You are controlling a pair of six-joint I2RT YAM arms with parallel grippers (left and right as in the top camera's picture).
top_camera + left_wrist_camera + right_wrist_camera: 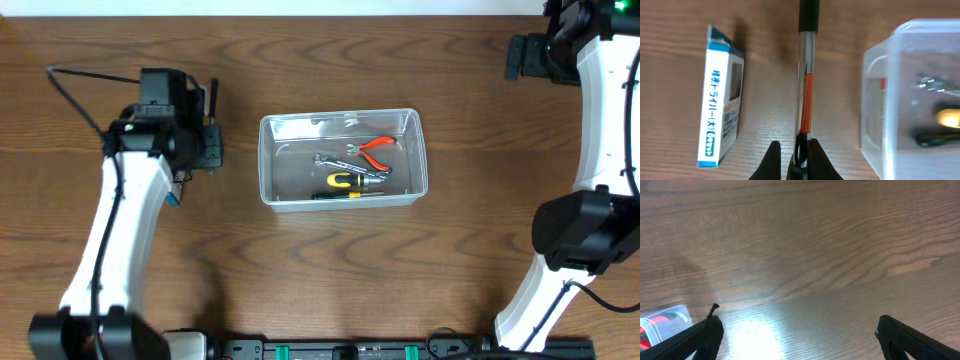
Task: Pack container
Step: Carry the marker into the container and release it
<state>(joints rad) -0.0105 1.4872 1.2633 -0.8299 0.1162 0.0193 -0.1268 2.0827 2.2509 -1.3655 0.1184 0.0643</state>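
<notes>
Wooden table (300, 270): container (340, 201) holds pliers (377, 150), wrench (335, 159), yellow screwdriver (348, 181); left tool (794, 145) grasps a metal rod (807, 50), right tool (799, 322) released

The container (268, 165) sits mid-bench (320, 260), with pliers (377, 150), a wrench (333, 158) and a screwdriver (350, 181) lying in it (pliers farthest back, screwdriver nearest the front). Left of it, the left gripper (794, 152) clasps a slender tool (806, 100). A small box (720, 117) lies on the bench left of that tool.
</notes>
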